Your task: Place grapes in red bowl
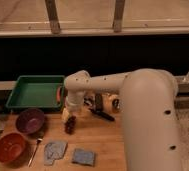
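Observation:
The grapes (69, 124) lie on the wooden table, a dark reddish-purple bunch just below my gripper. My gripper (70, 114) hangs at the end of the white arm, directly over the top end of the bunch and very close to it or touching it. The red bowl (9, 147) sits at the table's front left corner, orange-red and glossy inside, well to the left of the grapes. It holds nothing that I can see.
A dark purple bowl (30, 120) stands between the red bowl and the grapes. A green tray (34, 92) is at the back left. A spoon (34, 150), a grey cloth (54, 151) and a blue sponge (83, 156) lie in front. A black-handled tool (103, 114) lies right of my gripper.

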Tool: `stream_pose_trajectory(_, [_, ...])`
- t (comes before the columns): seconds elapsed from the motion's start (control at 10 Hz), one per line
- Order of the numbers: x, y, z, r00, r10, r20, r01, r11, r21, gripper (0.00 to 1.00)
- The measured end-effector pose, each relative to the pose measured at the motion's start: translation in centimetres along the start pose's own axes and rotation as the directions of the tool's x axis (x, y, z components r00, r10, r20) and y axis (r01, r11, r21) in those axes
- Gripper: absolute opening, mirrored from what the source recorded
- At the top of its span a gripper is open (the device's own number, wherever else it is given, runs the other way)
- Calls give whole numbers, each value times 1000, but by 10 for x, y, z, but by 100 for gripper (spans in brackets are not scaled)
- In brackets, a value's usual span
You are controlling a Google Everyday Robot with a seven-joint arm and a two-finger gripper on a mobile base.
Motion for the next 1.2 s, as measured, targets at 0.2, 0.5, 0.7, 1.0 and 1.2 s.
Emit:
stream_pose_trajectory(0.2, [-4, 8, 22, 999, -14, -29, 13, 1000, -27, 62])
stream_pose_trajectory(0.5, [-3, 13, 36, 998, -25, -54, 23, 999, -37, 46])
stream_pose_trajectory(0.7, [-1, 15, 38, 998, -33, -50, 31, 999, -29, 29])
stream_pose_trajectory(1.0, [18, 2, 23, 1000, 14, -24, -14, 1000, -15, 3])
stream_pose_trajectory(1.2, [27, -5, 6, 999, 35, 3, -35, 999, 2, 0])
